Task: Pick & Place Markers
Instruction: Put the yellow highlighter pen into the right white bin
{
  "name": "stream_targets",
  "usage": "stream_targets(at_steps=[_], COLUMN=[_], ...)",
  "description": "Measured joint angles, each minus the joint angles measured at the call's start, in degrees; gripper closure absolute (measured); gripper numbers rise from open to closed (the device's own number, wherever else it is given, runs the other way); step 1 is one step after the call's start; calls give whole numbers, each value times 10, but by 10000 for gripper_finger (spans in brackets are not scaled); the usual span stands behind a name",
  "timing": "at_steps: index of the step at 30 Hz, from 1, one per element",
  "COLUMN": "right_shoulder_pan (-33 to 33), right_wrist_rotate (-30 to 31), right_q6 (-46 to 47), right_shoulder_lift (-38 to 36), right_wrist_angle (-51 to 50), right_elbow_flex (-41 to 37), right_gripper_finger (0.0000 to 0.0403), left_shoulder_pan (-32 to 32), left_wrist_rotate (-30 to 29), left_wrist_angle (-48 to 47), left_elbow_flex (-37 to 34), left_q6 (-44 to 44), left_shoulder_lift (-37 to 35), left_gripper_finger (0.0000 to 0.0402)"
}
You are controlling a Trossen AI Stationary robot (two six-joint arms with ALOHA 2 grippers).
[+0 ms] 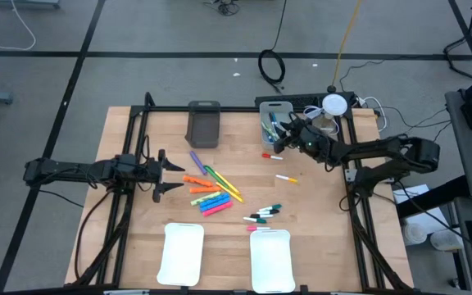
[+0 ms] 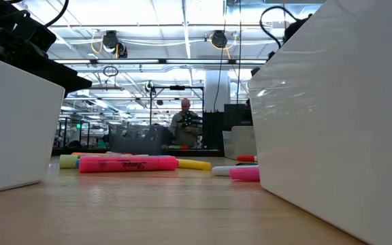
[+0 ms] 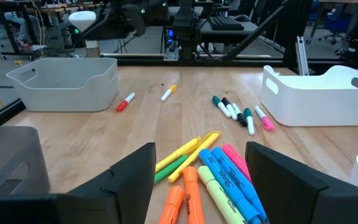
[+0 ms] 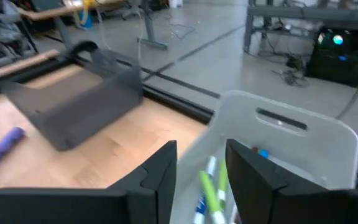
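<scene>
From above we see the wooden counter [image 1: 301, 238] with the right claw [image 1: 283, 136] at about one o'clock, poised over the pale grey open-topped plastic bin [image 1: 275, 109] that already holds several thin pens; its dark fingers [image 4: 157, 171] stand apart with a gap between them and nothing held, green and white pens lying in the bin just beneath. The left claw [image 1: 170, 174] sits at roughly nine o'clock, its fingers spread wide and empty, pointing toward the main heap of chunky markers [image 1: 210, 191] at the counter's centre: orange, yellow, green, blue and pink barrels lying side by side, with one purple marker [image 1: 197, 161] just toward twelve o'clock of them. A cluster of thin white-barrelled markers with dark green and pink caps [image 1: 263, 215] lies toward five o'clock of the heap. Two more thin markers rest singly near the right arm, one with a red cap [image 1: 272, 154] and one with an orange-yellow cap [image 1: 285, 177]. A dark grey plastic bin [image 1: 204, 123] stands at twelve o'clock, empty as far as we can tell, and two white rectangular trays [image 1: 182, 252] sit along the six o'clock edge.
</scene>
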Motion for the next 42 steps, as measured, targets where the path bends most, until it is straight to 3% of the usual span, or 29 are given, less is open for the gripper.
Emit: stream_targets(at_steps=[9, 18, 28, 30, 39, 42], right_shoulder_pan=[22, 24, 24, 25, 29, 43], right_wrist_rotate=[-7, -148, -167, -201, -487, -525], right_q6=[-10, -26, -32, -36, -77, -77], right_shoulder_lift=[-22, -22, -23, -23, -22, -22], right_wrist_angle=[11, 58, 151, 158, 44, -21], right_elbow_flex=[0, 0, 0, 0, 0, 0], right_gripper_finger=[275, 275, 275, 275, 275, 275], left_shoulder_pan=[0, 0, 0, 0, 0, 0], left_wrist_rotate=[0, 0, 0, 0, 0, 0], left_wrist_angle=[0, 0, 0, 0, 0, 0], left_elbow_flex=[0, 0, 0, 0, 0, 0], left_q6=[0, 0, 0, 0, 0, 0], left_shoulder_lift=[0, 0, 0, 0, 0, 0], left_gripper_finger=[151, 151, 151, 151, 151, 151])
